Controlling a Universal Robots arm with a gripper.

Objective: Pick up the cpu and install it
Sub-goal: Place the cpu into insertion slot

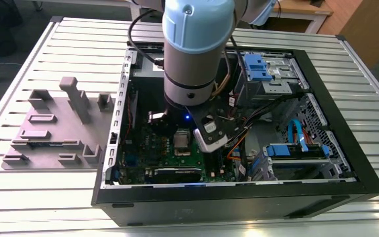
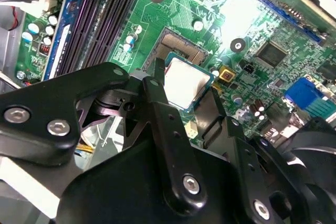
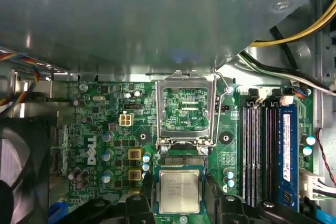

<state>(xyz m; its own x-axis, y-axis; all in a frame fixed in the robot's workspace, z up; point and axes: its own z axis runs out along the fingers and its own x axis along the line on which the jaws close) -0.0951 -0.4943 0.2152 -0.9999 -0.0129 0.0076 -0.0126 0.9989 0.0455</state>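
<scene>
The cpu [image 2: 186,81] is a small flat square chip with a silver-grey top and a greenish rim. It sits between the two black fingers [image 2: 157,98] of my gripper [image 2: 187,85], which is shut on its sides. In the first wrist view the cpu [image 3: 179,191] hangs just over the dark socket [image 3: 181,160] and covers most of it. Only one edge of the socket [image 2: 181,45] shows beyond the chip. The socket's metal load frame [image 3: 186,111] stands flipped open. In the exterior view the arm [image 1: 196,49] reaches down into the open computer case [image 1: 242,192] above the motherboard [image 1: 143,148].
Dark memory slots [image 3: 257,150] and a blue slot [image 3: 286,156] run beside the socket. Yellow and black cables [image 3: 294,35] hang near the case wall. Drive bays with blue clips [image 1: 258,69] fill the case's far side. A grey fixture plate [image 1: 51,128] lies on the table at the exterior view's left.
</scene>
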